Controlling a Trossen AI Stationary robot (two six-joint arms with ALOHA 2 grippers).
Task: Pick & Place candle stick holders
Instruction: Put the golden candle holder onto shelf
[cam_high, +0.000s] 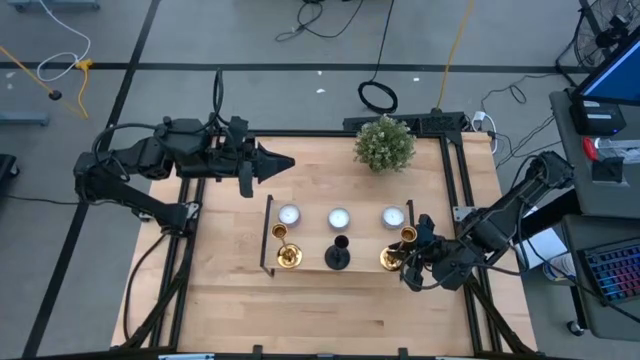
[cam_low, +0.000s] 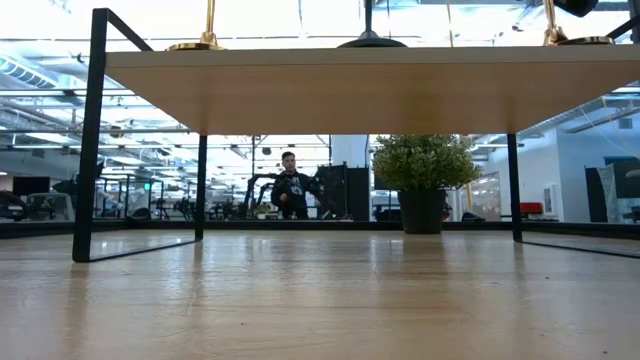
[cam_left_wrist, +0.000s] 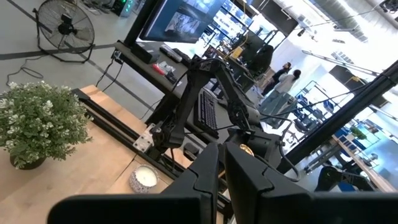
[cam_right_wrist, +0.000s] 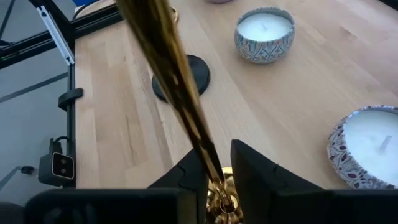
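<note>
Three candle stick holders stand by their round bases along the near edge of the long wooden black-framed stand: a gold one at the left, the shorter black one in the middle, a gold one at the right. My right gripper is shut on the right gold one, low down by its base. My left gripper is shut and empty, above the table's far left part, well away from the stand. My right gripper pinches the right gold holder's slim stem between its two fingers, just above the round base. The fingers come slanting down from the table's right and near side and lie across the stem. The base rests on the stand's top.
Three small white candles in tins sit in a row on the stand behind the holders. A potted plant stands at the table's far edge. Bare wooden table lies near and left of the stand. A person stands far off in the room.
</note>
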